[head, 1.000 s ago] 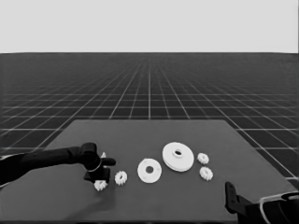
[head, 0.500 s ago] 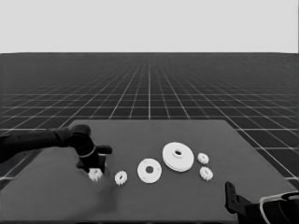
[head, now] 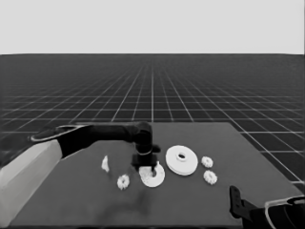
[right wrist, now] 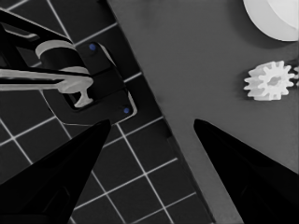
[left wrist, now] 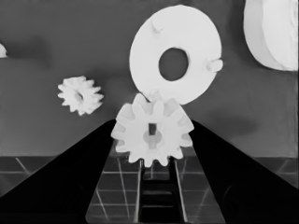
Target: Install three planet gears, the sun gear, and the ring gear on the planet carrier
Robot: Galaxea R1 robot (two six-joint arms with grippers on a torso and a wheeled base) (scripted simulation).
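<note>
My right gripper [right wrist: 148, 140] is parked at the near right corner of the table [head: 248, 157], with its fingers spread wide and nothing between them. It is far from the job, so this move belongs to my left arm.

My left gripper [left wrist: 152, 140] hangs over the middle of the table, and its fingers are squeezed on one small gear [left wrist: 153, 129], one finger on each side of it. In the left wrist view I see the gear's flat face and the little hole in its middle. So I think it lies flat, with the hole's line pointing straight down at the table. It is round, so it has no long side to line up.

The smaller round part [left wrist: 176, 54] is just past the gear, a little farther from the fingers. The gear's far teeth cover its near rim. I see two small pegs on it, one at the far rim and one at the side, and a big hole in the middle. I think a third peg sits under the gear, but I cannot see it. That peg is what the gear's hole must meet.

A loose gear [left wrist: 80, 94] lies beside the smaller round part. The larger round part [head: 181, 159] sits farther off, close to the smaller one. Two more gears [head: 208, 169] lie past it.
</note>
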